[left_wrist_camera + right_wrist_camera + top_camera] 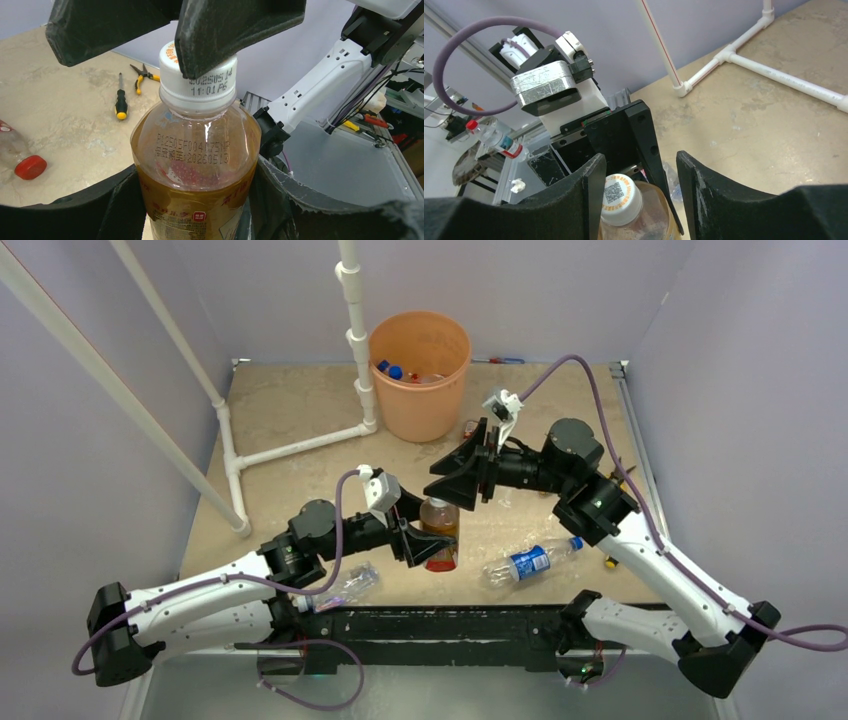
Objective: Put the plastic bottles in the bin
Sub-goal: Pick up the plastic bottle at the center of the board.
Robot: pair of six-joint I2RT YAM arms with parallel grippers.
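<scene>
An amber-labelled plastic bottle (440, 523) (197, 165) with a white cap (621, 197) is held upright in the air above the table's middle. My left gripper (432, 545) (197, 205) is shut on its body. My right gripper (462, 480) (639, 172) reaches to the cap from the side, open: one finger touches the cap and the other stands off it with a gap. A blue-labelled bottle (528, 562) lies on the table to the right. A clear bottle (350, 585) lies by the left arm. The orange bin (420, 400) stands at the back, with blue-capped bottles (390, 370) inside.
A white pipe frame (300, 445) (764, 70) runs along the left and back of the table, beside the bin. A red-capped bottle (22, 162) lies on the table. A yellow-handled screwdriver (120, 102) and pliers (142, 75) lie near the right edge.
</scene>
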